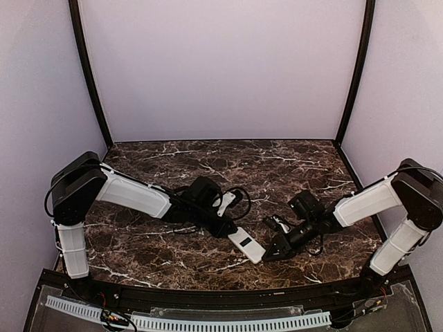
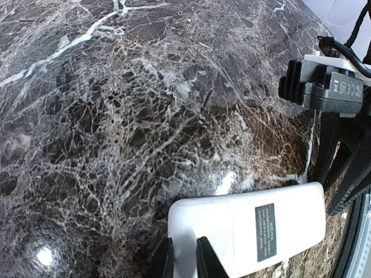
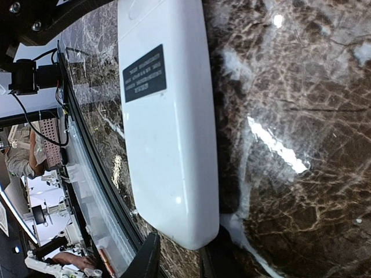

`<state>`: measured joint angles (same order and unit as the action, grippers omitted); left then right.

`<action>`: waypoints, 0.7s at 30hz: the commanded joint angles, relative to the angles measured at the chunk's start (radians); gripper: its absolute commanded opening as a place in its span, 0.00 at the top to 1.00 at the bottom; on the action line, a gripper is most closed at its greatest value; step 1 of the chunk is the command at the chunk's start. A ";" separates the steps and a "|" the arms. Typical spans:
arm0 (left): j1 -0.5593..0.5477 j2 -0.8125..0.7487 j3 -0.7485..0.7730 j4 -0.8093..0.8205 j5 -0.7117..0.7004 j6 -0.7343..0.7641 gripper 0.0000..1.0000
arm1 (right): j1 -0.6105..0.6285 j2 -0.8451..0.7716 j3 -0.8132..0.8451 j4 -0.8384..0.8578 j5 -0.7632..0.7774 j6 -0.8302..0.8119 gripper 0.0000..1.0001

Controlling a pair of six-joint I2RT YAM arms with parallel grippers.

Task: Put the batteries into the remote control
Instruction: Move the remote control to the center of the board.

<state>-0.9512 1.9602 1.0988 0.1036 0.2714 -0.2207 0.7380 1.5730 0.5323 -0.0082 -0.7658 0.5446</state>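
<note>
The remote control (image 1: 247, 245) lies back up on the marble table (image 1: 277, 166), near the front edge. Its plain white back with a dark label shows in the left wrist view (image 2: 249, 229) and the right wrist view (image 3: 168, 127). My left gripper (image 1: 223, 226) is over the remote's far-left end. Its fingers (image 2: 206, 260) are nearly together above the white back (image 2: 185, 260), holding nothing. My right gripper (image 1: 275, 247) is at the near-right end, slightly open, and its fingertips (image 3: 145, 258) straddle the remote's rounded tip (image 3: 181, 258). No batteries are in view.
The table's black front rail (image 1: 228, 297) runs just in front of the remote (image 3: 87, 174). Cables loop by the left wrist (image 1: 239, 197). The right arm's wrist camera (image 2: 322, 87) and gripper body (image 2: 342, 168) stand close beyond the remote's end.
</note>
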 commanded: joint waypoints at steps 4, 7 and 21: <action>-0.019 0.050 -0.076 -0.154 0.055 -0.011 0.88 | 0.010 0.051 0.006 0.091 0.021 0.010 0.81; -0.023 0.050 -0.085 -0.147 0.093 -0.015 0.89 | 0.010 0.057 0.014 0.089 0.030 0.009 0.81; -0.048 -0.020 -0.185 -0.124 0.107 -0.064 0.89 | -0.050 0.043 0.033 0.041 0.073 -0.026 0.82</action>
<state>-0.9470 1.9259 1.0023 0.2092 0.3023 -0.2584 0.7223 1.6188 0.5404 0.0017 -0.8066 0.5510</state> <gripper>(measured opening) 0.108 0.168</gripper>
